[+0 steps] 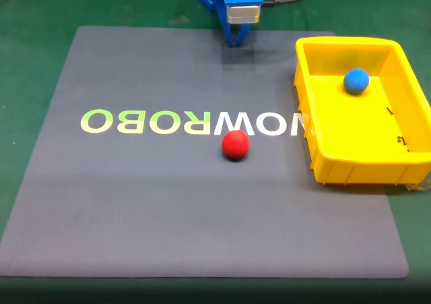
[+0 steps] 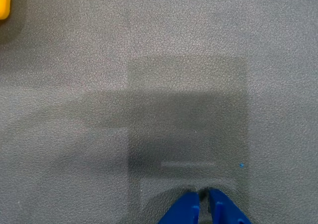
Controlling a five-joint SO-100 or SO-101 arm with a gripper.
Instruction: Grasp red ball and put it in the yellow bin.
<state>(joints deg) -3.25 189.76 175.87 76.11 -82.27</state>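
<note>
Grey mat (image 1: pixel 135 209) is lying across the green bench (image 1: pixel 34 21), its printed lettering reading reversed in the fixed view. Near the mat's centre the red ball (image 1: pixel 236 144) is sitting free. At about 2 o'clock from it, the yellow bin (image 1: pixel 323 162) is holding a blue ball (image 1: pixel 356 81). At 12 o'clock, the blue claw (image 1: pixel 236 42) is hanging over the mat, its tips nearly together and gripping nothing in the wrist view (image 2: pixel 203 204).
</note>
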